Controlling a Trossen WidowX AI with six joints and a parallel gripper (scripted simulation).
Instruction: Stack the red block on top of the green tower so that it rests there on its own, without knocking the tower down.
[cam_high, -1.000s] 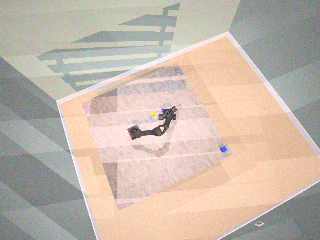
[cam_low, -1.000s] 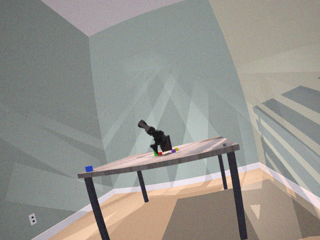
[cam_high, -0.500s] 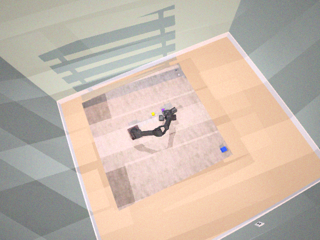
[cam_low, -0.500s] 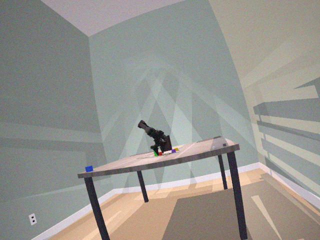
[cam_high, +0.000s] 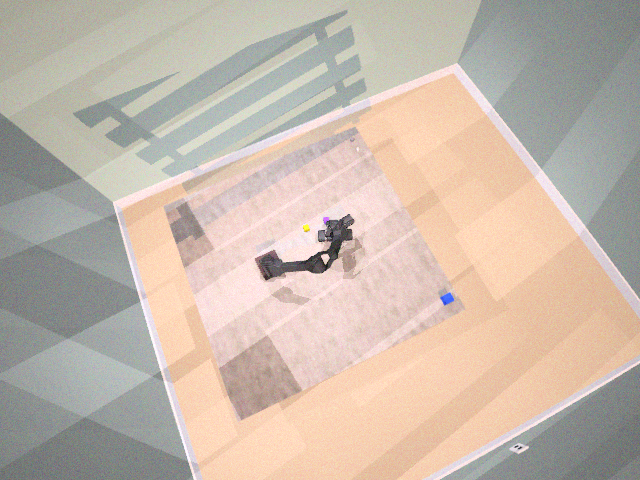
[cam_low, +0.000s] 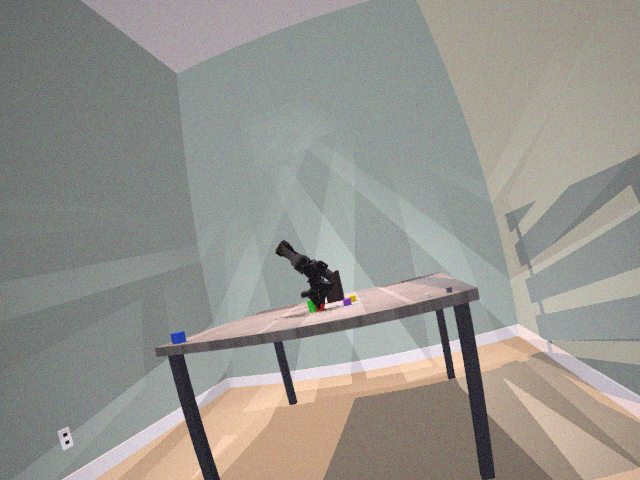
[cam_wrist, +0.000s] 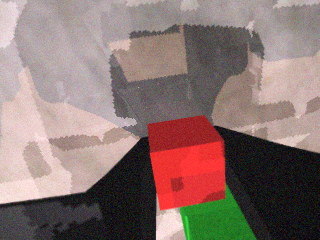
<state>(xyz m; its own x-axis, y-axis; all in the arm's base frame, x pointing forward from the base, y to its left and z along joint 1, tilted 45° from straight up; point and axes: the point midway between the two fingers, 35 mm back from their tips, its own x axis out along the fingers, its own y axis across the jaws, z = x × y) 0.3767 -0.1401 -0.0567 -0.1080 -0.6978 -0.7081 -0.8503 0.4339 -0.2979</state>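
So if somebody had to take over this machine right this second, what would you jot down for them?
Gripper: shut on the red block, down low at the table; the dark fingers sit on both sides of it.
Green tower: standing right next to the red block, seemingly touching it.
Yellow block, purple block and blue block: not part of the job.
Done: red block gripped.
Left: lift it straight up without nudging the tower, set it on top, let go.
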